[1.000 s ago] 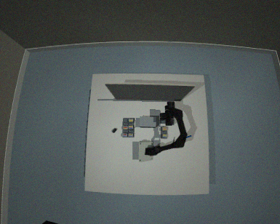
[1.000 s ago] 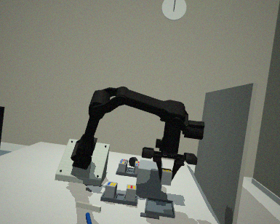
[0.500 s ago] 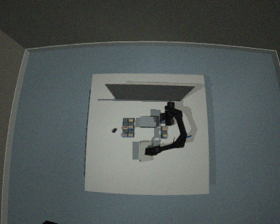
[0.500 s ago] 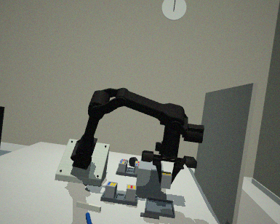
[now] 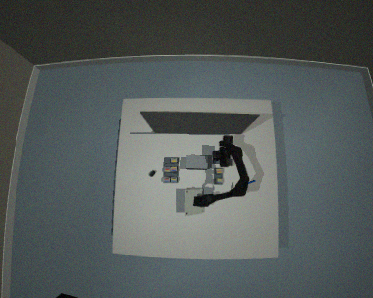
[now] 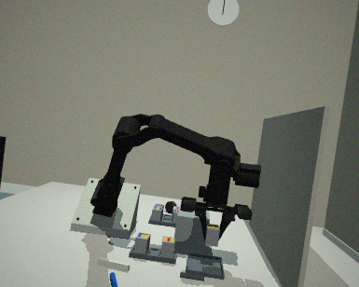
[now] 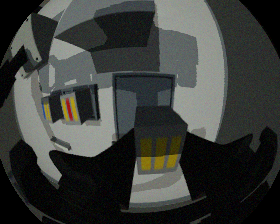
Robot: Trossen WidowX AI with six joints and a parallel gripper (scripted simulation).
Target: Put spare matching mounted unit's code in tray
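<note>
One spare block (image 6: 213, 235) (image 7: 159, 145) sits clamped in my part-open claw (image 6: 215, 236) (image 7: 153, 131), above and just beside the tray (image 6: 205, 266) (image 7: 122, 107). I judge it's the placing step; next, centre over the tray, lower, release. Code match: can't tell.

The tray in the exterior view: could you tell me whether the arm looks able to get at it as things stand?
Probably yes: the claw hangs close above the tray, with nothing visible between.
</note>
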